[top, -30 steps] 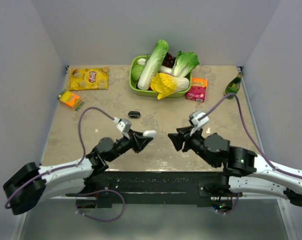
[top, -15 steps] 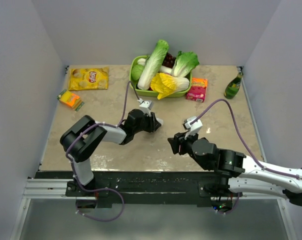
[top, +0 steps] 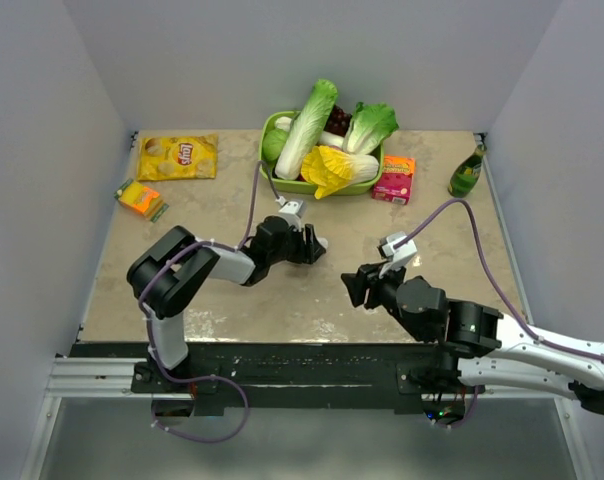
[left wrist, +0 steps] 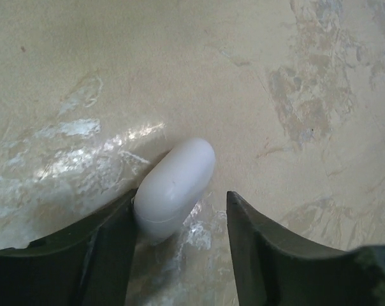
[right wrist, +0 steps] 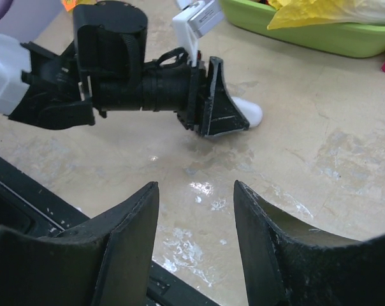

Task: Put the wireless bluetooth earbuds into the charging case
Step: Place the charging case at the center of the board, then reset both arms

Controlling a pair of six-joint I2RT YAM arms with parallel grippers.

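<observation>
The white oval charging case (left wrist: 176, 188) lies closed on the tabletop between the fingers of my left gripper (left wrist: 181, 197). It touches the left finger, and a gap separates it from the right finger. The left gripper (top: 315, 247) is open and low over the middle of the table, with the case (top: 321, 243) at its tip. My right gripper (right wrist: 196, 185) is open and empty. It hovers to the near right (top: 354, 285) and faces the left gripper (right wrist: 221, 118) and the case (right wrist: 251, 113). No earbuds show in any view.
A green basket (top: 270, 172) of cabbages stands at the back centre. A pink box (top: 393, 179) and a green bottle (top: 467, 172) are to its right. A yellow chip bag (top: 178, 157) and an orange packet (top: 139, 198) lie at the back left.
My left arm lowered the case over the middle of the table and set it on the table; its jaws now stand apart. The right gripper shifted slightly right.
</observation>
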